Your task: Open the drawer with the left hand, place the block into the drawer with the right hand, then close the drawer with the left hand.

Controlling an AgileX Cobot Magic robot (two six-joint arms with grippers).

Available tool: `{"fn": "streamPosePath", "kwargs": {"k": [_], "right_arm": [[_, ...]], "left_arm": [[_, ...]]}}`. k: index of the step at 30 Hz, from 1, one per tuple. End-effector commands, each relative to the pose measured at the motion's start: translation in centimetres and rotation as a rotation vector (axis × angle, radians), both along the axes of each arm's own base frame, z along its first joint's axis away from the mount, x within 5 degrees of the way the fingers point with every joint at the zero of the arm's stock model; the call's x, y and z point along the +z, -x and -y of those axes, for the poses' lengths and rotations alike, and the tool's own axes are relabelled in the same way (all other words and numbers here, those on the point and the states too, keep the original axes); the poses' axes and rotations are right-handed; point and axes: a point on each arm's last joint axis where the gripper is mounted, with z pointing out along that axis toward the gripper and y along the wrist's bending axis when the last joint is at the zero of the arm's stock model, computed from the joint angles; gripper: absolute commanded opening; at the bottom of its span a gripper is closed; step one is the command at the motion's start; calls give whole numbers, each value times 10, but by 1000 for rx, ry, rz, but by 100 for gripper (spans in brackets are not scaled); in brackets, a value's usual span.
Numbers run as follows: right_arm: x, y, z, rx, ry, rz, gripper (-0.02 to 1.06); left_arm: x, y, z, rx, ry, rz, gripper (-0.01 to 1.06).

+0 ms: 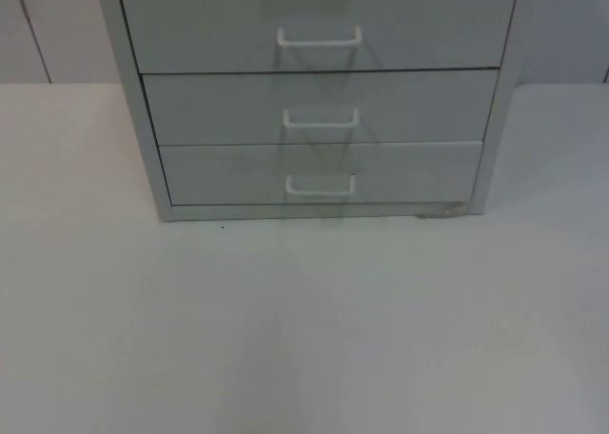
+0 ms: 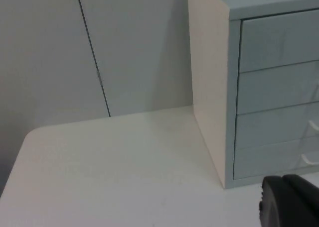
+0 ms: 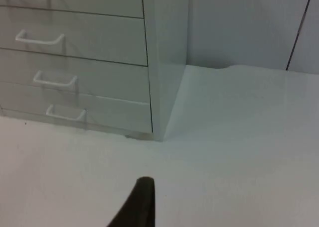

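A grey drawer cabinet (image 1: 319, 101) stands at the back of the white table (image 1: 304, 339). Its three drawers in the top view are all shut, each with a white handle: upper (image 1: 320, 39), middle (image 1: 322, 120), lowest (image 1: 321, 187). My left gripper (image 2: 289, 203) hovers over the table to the left of the cabinet (image 2: 212, 87), apart from it and facing the back partition wall. My right gripper (image 3: 139, 202) hovers over the table in front of the cabinet's right corner (image 3: 162, 62), well short of the handles (image 3: 55, 80). Both arms wait off the cabinet.
A grey partition wall (image 2: 124, 48) stands behind the table. The table's rounded left corner (image 2: 30, 137) lies near the left arm. A small scrap (image 1: 447, 209) sits at the cabinet's front right foot. Bare white table spreads in front of the cabinet.
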Motion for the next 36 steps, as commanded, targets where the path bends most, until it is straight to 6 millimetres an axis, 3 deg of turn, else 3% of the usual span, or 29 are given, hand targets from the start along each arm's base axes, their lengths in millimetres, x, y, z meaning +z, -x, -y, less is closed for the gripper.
{"fn": "streamPosePath", "kwargs": {"k": [1, 6, 12, 20, 36], "right_arm": [[-5, 19, 2, 18, 7, 17, 92], [-11, 42, 5, 26, 20, 27, 92], [-20, 63, 8, 26, 4, 46, 92], [-43, 61, 8, 8, -16, -102, 92], [-47, 55, 13, -60, 5, -89, 92]], "left_arm": [[-8, 13, 0, -6, 1, -26, 0], [-12, 29, 0, -10, 2, 0, 0], [-28, 25, -1, 6, 23, -105, 0], [-36, 23, 0, 7, 24, -144, 0], [-42, 23, -3, 43, 35, -204, 0]]}}
